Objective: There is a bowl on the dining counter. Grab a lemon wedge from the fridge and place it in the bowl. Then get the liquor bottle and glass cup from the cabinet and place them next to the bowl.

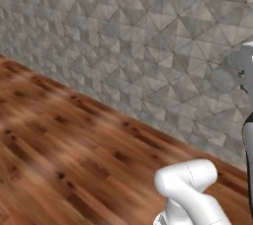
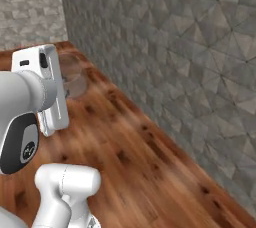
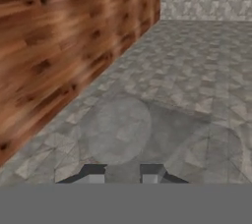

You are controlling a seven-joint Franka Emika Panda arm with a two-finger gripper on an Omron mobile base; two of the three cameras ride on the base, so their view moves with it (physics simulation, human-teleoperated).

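Gripping a clear, see-through glass cup point(image 3: 115, 129), the hand point(image 3: 123, 173) shows its two small dark fingertips point(image 3: 96, 173) at the bottom of the hand view, drawn in close on the rim of the cup, one on each side of the wall of it. The cup reads as a pale grey, rounded shape straight ahead of the fingers, with the grey faceted stone wall point(image 3: 197, 70) behind it and the brown wooden plank floor point(image 3: 54, 46) running up the left side of that tilted view.

In the right base view the same glass cup point(image 2: 75, 77) sits as a faint transparent form just beside the flat white body of the hand point(image 2: 50, 89), held up in the air over the wooden floor point(image 2: 150, 172), near the grey stone wall point(image 2: 175, 47). The white arm point(image 2: 20, 97) with its dark joint rises at the lower left.

In the left base view the cup point(image 1: 228, 71) appears as a hazy grey round shape against the wall point(image 1: 123, 36) at the right edge, next to a sliver of the hand point(image 1: 247, 68). Wooden floor point(image 1: 59, 145) lies below.
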